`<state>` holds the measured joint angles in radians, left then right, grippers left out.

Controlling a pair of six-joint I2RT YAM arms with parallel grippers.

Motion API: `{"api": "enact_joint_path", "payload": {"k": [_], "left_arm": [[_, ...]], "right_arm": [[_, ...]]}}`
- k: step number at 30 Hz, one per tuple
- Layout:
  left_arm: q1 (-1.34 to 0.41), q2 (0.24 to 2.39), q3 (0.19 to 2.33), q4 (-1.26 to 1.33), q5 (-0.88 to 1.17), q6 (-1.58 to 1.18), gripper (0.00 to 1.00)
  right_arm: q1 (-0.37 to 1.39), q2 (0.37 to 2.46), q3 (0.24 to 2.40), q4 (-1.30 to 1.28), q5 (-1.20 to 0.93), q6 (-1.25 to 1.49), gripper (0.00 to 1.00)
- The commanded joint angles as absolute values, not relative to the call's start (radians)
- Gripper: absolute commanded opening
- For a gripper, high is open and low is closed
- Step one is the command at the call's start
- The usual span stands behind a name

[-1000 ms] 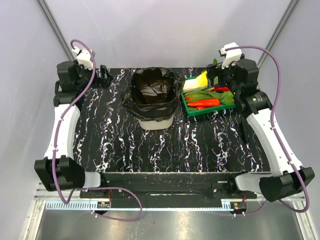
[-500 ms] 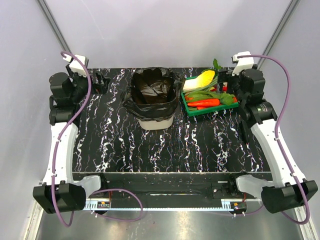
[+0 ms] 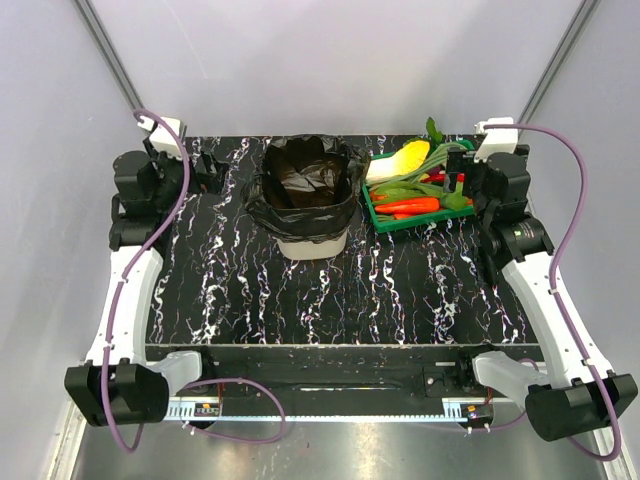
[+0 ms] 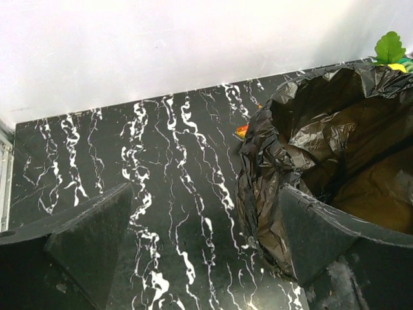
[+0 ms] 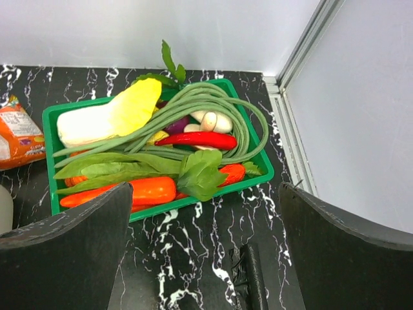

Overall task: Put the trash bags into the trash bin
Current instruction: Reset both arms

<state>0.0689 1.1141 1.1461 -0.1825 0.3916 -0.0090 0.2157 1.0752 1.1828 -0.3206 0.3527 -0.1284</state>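
The trash bin (image 3: 312, 243) is a cream wastebasket at the back middle of the table. A glossy black trash bag (image 3: 305, 185) lines it and hangs over its rim. In the left wrist view that crinkled trash bag (image 4: 310, 142) fills the right side, just past my right finger. My left gripper (image 4: 206, 242) is open over bare table beside the bin. A small folded black trash bag bundle (image 5: 250, 278) lies on the table under my open right gripper (image 5: 206, 252). From above, the left gripper (image 3: 205, 170) and right gripper (image 3: 452, 176) flank the bin.
A green tray (image 5: 255, 177) of vegetables sits just beyond the right gripper, right of the bin (image 3: 410, 195). An orange snack wrapper (image 5: 19, 132) lies left of the tray. The wall and a metal frame rail (image 5: 290, 116) run close by on the right.
Both arms have shifted: the left wrist swung out to the left and came part of the way back, and the right wrist moved right and nearer. Both grippers stayed open.
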Motion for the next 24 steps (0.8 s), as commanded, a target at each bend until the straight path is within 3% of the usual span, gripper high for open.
{"api": "enact_joint_path", "payload": {"k": [1,24], "left_arm": [[0.031,1.086,1.117,-0.075,0.328,-0.008,0.99],[0.008,1.126,1.111,-0.032,0.290,0.031,0.99]], "right_arm": [[0.210,1.052,1.181,-0.233,0.428,-0.138,1.00],[0.178,1.115,1.198,-0.236,0.423,-0.124,1.00]]}}
